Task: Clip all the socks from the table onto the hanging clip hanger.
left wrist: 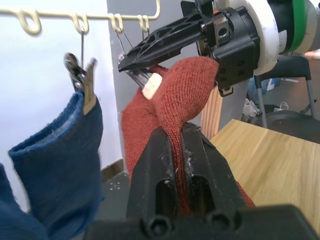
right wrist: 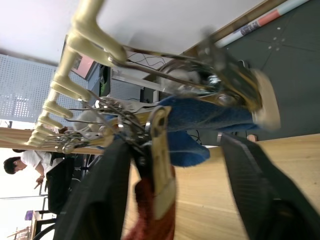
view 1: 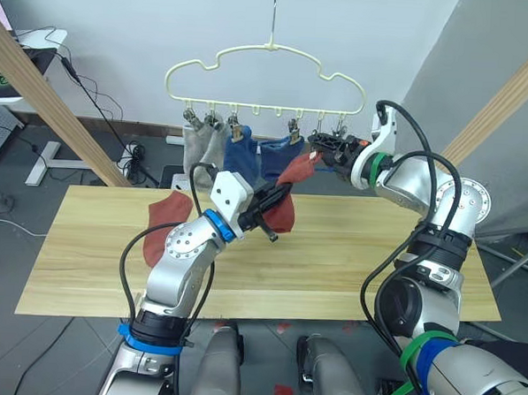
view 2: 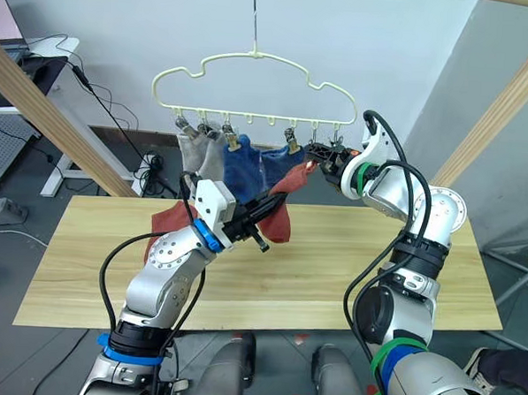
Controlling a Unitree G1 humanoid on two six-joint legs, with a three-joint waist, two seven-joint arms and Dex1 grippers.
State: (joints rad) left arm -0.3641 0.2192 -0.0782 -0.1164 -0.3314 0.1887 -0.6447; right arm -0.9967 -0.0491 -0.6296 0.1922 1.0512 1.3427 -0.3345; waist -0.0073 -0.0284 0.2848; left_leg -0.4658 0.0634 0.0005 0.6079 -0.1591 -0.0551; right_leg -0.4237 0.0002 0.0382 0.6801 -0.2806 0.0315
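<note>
The pale-yellow clip hanger [view 1: 270, 49] hangs above the far edge of the table [view 1: 358, 264]. Two grey socks [view 1: 200, 150] and two blue socks [view 1: 248, 161] are clipped to it. My left gripper [view 1: 282, 191] is shut on a rust-red sock [view 1: 285, 212] and holds its top edge up to a free clip [left wrist: 150, 85] on the right side of the hanger. My right gripper [view 1: 319, 152] is open around that clip [right wrist: 160, 160], one finger on each side, and the sock's edge touches the clip. A second rust-red sock [view 1: 163, 223] lies on the table at the left.
Thick slanted wooden rails stand at the left [view 1: 48, 98] and at the right [view 1: 508, 95] of the table. A desk with cables [view 1: 33, 44] stands at the back left. A person [right wrist: 20, 162] stands far off in the right wrist view.
</note>
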